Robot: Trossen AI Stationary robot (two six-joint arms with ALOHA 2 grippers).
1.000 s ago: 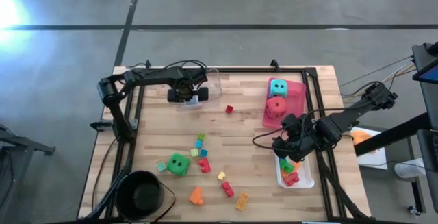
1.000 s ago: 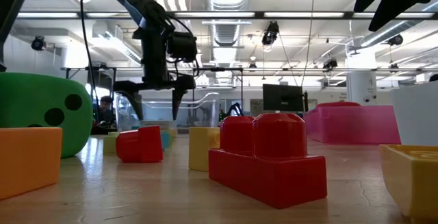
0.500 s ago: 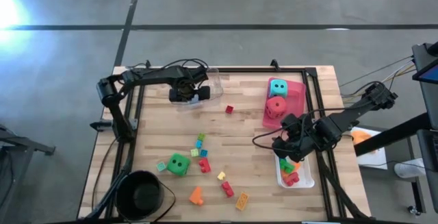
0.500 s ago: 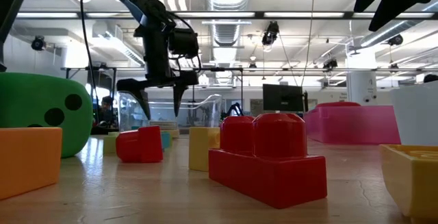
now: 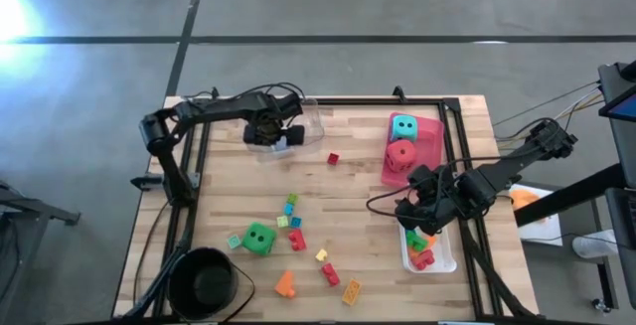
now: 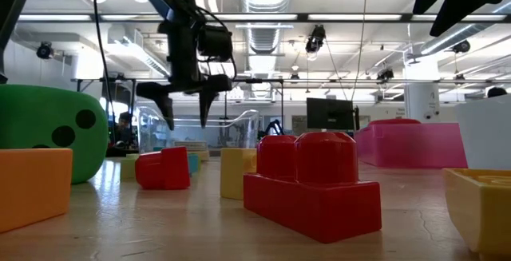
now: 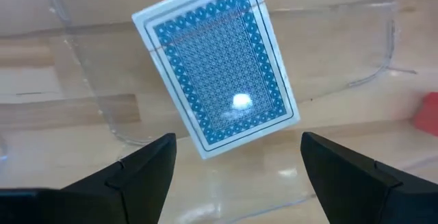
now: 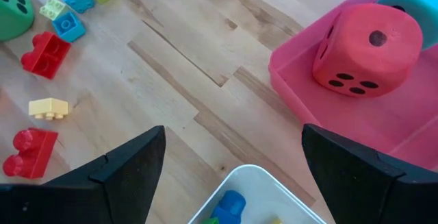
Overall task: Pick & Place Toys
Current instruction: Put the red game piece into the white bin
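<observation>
since a second ago our left hand (image 6: pixel 185 105) has risen, fingers spread and empty, above the clear tray (image 5: pixel 298 126) at the table's far left. we see the blue card box (image 7: pixel 217 67) lying flat directly beneath, long axis skewed to the fingers.

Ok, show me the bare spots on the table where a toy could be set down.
Bare wood lies between the small red brick, the pink tray and the brick cluster. A second patch runs from the clear tray down to the green die. It is crowded near the black bowl and white tray.
</observation>
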